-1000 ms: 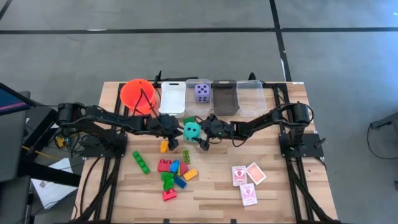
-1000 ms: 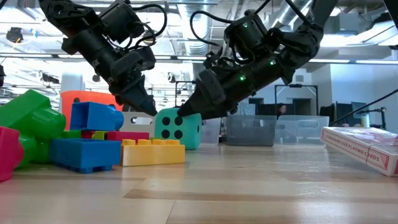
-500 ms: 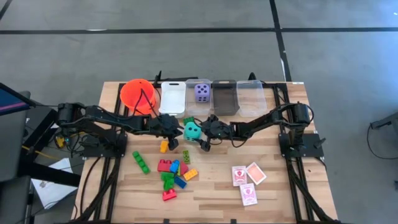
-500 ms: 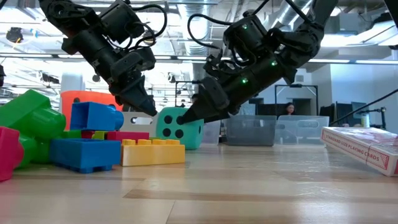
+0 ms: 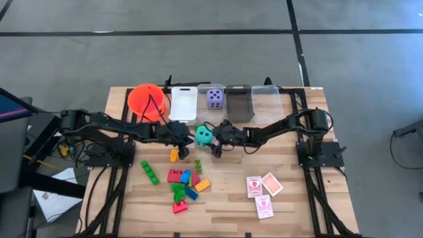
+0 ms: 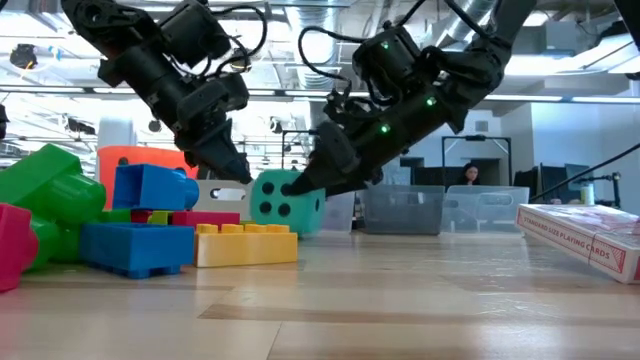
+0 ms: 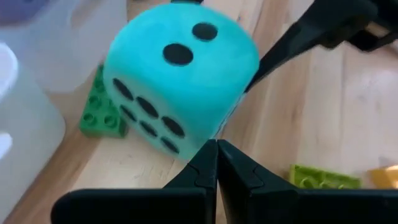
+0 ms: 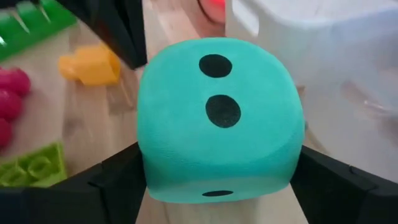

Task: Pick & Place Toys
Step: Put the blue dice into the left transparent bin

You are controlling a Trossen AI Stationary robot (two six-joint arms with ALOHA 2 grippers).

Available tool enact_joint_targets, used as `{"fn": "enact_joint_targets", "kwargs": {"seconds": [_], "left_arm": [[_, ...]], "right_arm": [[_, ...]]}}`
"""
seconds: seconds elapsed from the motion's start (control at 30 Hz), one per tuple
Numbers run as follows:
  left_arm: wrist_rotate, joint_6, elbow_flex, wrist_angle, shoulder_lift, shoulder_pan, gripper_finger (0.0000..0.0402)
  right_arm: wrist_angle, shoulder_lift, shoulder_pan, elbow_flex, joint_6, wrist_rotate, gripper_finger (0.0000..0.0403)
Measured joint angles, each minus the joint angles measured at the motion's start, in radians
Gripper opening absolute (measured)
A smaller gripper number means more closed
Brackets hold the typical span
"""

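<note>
A teal dotted die (image 5: 203, 135) sits between my two grippers in the middle of the table, near the bins. My right gripper (image 5: 210, 139) comes from the table's right and is shut on the die (image 8: 214, 118). My left gripper (image 5: 186, 149) is shut, and its fingertips (image 7: 216, 152) stand at the die's lower edge (image 7: 199, 146). A purple dotted die (image 5: 215, 98) lies in a clear bin. Coloured bricks (image 5: 185, 185) and red-and-white cards (image 5: 263, 192) lie on the near half of the table. My right gripper pinches the teal die between its two fingers (image 8: 118, 177), one on each of two opposite side faces (image 8: 149, 168). The fingers slant down from the table's right. The face with two dots points up toward the wrist camera. My left gripper's shut tips stand right beside the die; I cannot tell whether they touch it.
An orange bucket (image 5: 147, 100), a white bin (image 5: 183, 104) and three clear or dark bins (image 5: 252, 104) stand in a row at the far edge. A yellow brick (image 5: 174, 155) and green bricks (image 7: 102, 112) lie near the die. A person shows far off in the room (image 6: 467, 176).
My right gripper has gone a little toward the table's far-left, and the teal die has shifted with it toward the bins. My left gripper has kept still.
</note>
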Motion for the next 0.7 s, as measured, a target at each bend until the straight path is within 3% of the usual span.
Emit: {"fn": "enact_joint_targets", "kwargs": {"seconds": [0.27,0.47,0.7], "left_arm": [[0.000,0.000,0.001,-0.029,-0.265,0.001,0.0001],[-0.001,0.032,0.001,-0.064,-0.464,0.001,0.0001],[-0.005,0.033,0.001,-0.092,-0.553,0.000,0.0001]], "right_arm": [[-0.013,-0.143,-0.026,0.012,-0.054,0.031,0.0348],[-0.066,-0.272,-0.085,0.013,-0.151,0.131,0.0344],[-0.199,-0.325,-0.215,0.014,-0.186,0.133,0.0348]]}}
